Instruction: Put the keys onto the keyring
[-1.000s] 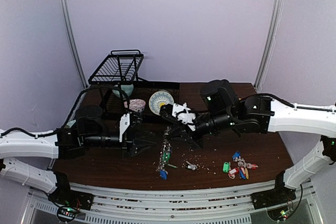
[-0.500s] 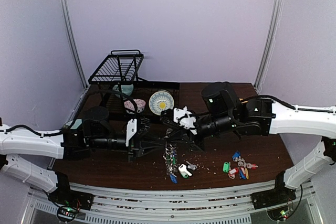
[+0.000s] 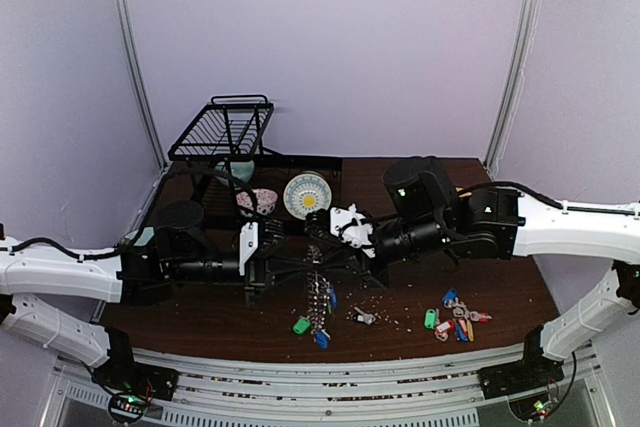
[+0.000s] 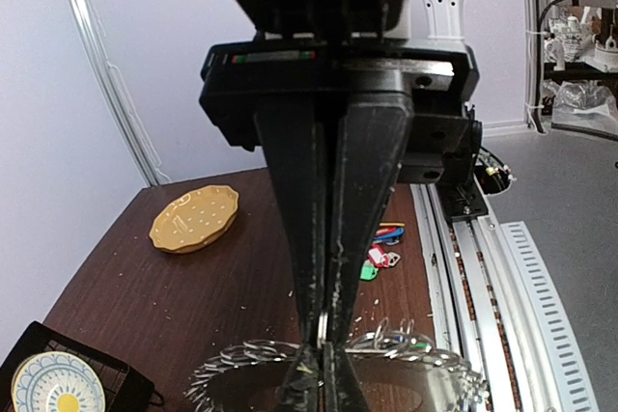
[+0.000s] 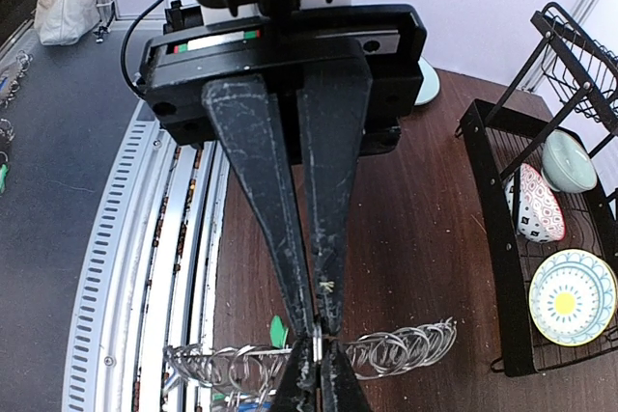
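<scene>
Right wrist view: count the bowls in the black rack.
2. A red-patterned bowl beside the yellow-centred plate, and a pale teal bowl next to it. More may be hidden outside the frame.

The left gripper point(image 3: 308, 257) and right gripper point(image 3: 326, 246) are meeting tip to tip above the middle of the table point(image 3: 500, 287). The keyring point(image 3: 318, 252) is sitting right between them, caught at its rim from both sides. Its tags point(image 3: 319, 319) are dangling beneath the fingertips. The keys point(image 3: 362, 317) are lying on the table, just nearside and right of the right gripper's tips. A loose bunch of tags point(image 3: 455, 320) is lying well off to the right. Behind both grippers, a plate point(image 3: 306, 194) and bowl point(image 3: 262, 200) are resting in a tray point(image 5: 488, 238), and a dish rack point(image 3: 225, 127) is standing farther back, to the left.
</scene>
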Tool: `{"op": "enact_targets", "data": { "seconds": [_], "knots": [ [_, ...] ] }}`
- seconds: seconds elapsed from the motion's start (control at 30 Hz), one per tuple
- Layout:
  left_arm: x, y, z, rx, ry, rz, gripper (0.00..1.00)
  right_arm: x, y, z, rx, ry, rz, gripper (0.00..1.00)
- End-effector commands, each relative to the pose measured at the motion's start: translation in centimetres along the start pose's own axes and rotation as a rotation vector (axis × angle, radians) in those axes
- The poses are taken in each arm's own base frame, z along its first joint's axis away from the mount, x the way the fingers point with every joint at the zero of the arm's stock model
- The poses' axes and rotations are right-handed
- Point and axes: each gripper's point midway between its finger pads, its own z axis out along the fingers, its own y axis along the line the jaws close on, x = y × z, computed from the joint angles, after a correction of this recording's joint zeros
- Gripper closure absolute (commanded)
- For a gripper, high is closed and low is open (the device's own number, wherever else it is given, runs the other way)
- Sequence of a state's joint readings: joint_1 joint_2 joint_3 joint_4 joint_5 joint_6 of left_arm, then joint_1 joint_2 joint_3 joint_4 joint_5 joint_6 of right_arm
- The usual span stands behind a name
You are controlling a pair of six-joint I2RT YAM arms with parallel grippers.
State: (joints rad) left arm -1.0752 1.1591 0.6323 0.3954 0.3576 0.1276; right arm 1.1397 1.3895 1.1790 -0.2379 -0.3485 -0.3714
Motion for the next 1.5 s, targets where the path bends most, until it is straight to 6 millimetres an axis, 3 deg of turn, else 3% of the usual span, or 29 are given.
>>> {"op": "enact_targets", "data": {
  "seconds": [0.0,0.13,0.3,0.4,0.77,0.93,1.17,1.47],
  "knots": [
    [-1.1,0.5,0.4,-0.017,-0.027,0.03,0.89,-3.2,0.0,-1.4,0.013,-0.106,-0.046,1.0],
    [-0.4,0.8,0.7,-0.025,0.013,0.019,0.88,-3.3,0.0,-1.5,0.015,-0.109,-0.048,1.0],
    [-1.3,0.9,0.7,-0.039,-0.024,0.023,0.96,-3.2,0.0,-1.4,0.014,-0.105,-0.045,1.0],
    [-1.9,0.5,0.6,-0.02,-0.052,0.025,0.88,-3.1,0.0,-1.5,0.017,-0.103,-0.045,1.0],
    [-3.0,-0.3,0.5,0.007,-0.103,0.048,0.9,-3.0,0.0,-1.4,0.021,-0.096,-0.045,1.0],
    [-3.3,-0.5,0.2,0.011,-0.122,0.056,0.82,-2.8,-0.2,-1.4,0.031,-0.088,-0.045,1.0],
    [-3.2,-0.6,-0.1,0.013,-0.126,0.06,0.84,-2.9,-0.2,-1.4,0.031,-0.091,-0.046,1.0],
    [-3.0,-1.0,-0.5,0.024,-0.128,0.074,0.75,-2.8,-0.4,-1.4,0.04,-0.088,-0.044,1.0]
  ]
}}
